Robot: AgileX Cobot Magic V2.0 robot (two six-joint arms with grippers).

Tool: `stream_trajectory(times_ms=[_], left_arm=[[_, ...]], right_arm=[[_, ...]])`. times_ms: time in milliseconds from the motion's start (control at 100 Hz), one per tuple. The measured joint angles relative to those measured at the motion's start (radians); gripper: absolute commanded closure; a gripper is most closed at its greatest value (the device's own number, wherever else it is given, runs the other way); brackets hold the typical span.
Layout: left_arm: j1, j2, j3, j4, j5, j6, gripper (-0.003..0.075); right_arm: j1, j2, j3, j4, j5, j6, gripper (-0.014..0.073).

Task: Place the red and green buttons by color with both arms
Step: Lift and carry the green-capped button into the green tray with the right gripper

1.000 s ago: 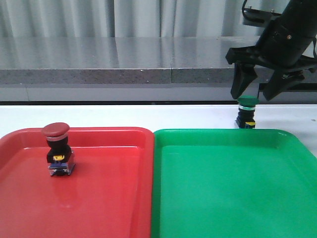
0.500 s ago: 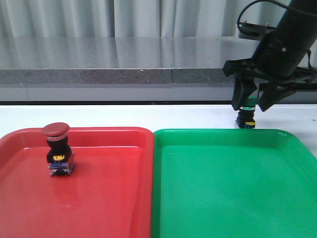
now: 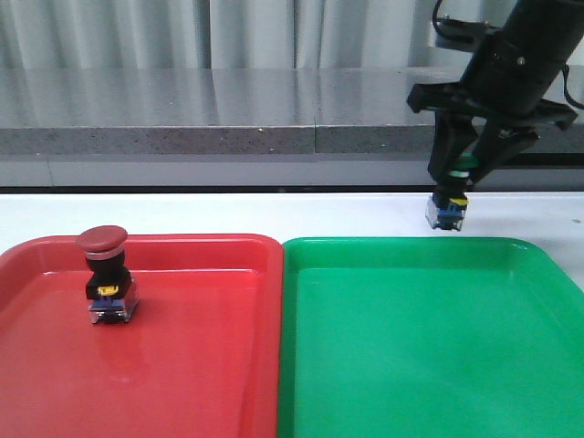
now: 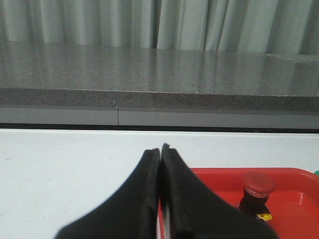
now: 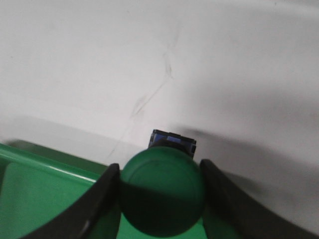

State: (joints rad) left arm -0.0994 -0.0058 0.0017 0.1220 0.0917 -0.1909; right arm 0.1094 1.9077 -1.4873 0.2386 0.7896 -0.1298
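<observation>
The red button [image 3: 108, 274] stands upright in the red tray [image 3: 201, 365], near its far left; it also shows in the left wrist view [image 4: 257, 191]. My right gripper [image 3: 463, 173] is shut on the green button [image 3: 451, 206] by its cap and holds it just off the white table, behind the far edge of the green tray [image 3: 420, 347]. In the right wrist view the green cap [image 5: 163, 194] fills the gap between the fingers [image 5: 219, 199]. My left gripper [image 4: 160, 148] is shut and empty, left of the red tray's corner; it is out of the front view.
The two trays lie side by side at the table's front. A grey stone ledge [image 3: 228, 114] and curtain run along the back. White table [image 3: 228, 214] lies between the trays and the ledge.
My right gripper came down over the green button, closed on its cap and lifted it slightly; the button's base now hangs tilted above the table. The red button has not moved.
</observation>
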Motion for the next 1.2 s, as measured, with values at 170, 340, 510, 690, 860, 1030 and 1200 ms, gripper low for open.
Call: stream_trajectory(times_ms=[170,340,510,690,860,1030,1200], left_arm=[[0.000,0.000,0.000,0.000,0.000,0.000,0.0739],[0.000,0.000,0.000,0.000,0.000,0.000,0.0739],[0.000,0.000,0.000,0.000,0.000,0.000,0.0739],[0.000,0.000,0.000,0.000,0.000,0.000,0.0739],[0.000,0.000,0.000,0.000,0.000,0.000,0.0739],[0.000,0.000,0.000,0.000,0.000,0.000,0.0739],[0.000,0.000,0.000,0.000,0.000,0.000,0.0739]], right_arm=[[0.000,-0.064,-0.038,0.000,0.059,0.000,0.0309],[0.000,-0.149,-0.040,0.000,0.122,0.010,0.0309],[0.025,-0.233,0.035,-0.004,0.136,0.027,0.0309],[0.096,-0.322,0.221,-0.008,0.041,0.087,0.0309],[0.159,-0.345,0.378,-0.023,-0.080,0.130,0.0309],[0.180,-0.345,0.472,-0.033,-0.164,0.164,0.0309],[0.180,-0.329,0.494,-0.036,-0.196,0.174,0.0309]])
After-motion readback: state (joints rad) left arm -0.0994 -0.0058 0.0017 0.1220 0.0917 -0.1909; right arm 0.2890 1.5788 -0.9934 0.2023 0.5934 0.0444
